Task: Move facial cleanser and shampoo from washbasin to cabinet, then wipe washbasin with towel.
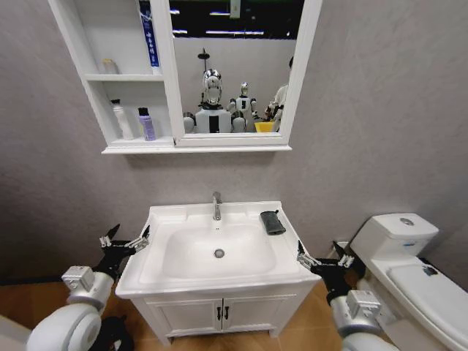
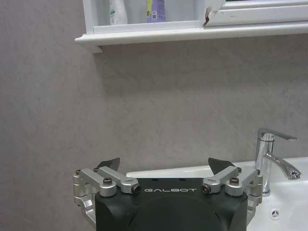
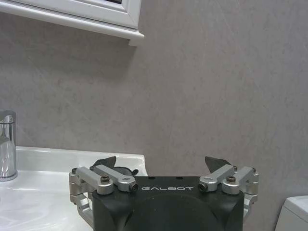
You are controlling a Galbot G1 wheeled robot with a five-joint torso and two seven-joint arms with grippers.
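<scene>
The facial cleanser point(image 1: 122, 121) and the purple shampoo point(image 1: 146, 124) stand side by side on the bottom shelf of the wall cabinet point(image 1: 139, 148); their lower parts also appear as the facial cleanser point(image 2: 117, 12) and shampoo point(image 2: 156, 11) in the left wrist view. The dark towel point(image 1: 273, 221) lies folded on the washbasin point(image 1: 164, 216) rim, right of the tap point(image 1: 216, 206). My left gripper point(image 1: 126, 239) hovers open beside the basin's left edge. At the basin's front right corner my right gripper point(image 1: 320, 257) is open, with a dark edge of the towel point(image 3: 126, 170) just beyond it.
A white toilet point(image 1: 409, 267) stands close on the right. A blue-and-white tube point(image 1: 149, 33) and a small jar point(image 1: 110, 66) occupy the upper shelves. The mirror point(image 1: 234, 66) reflects robots. Under the basin is a two-door cupboard point(image 1: 219, 314).
</scene>
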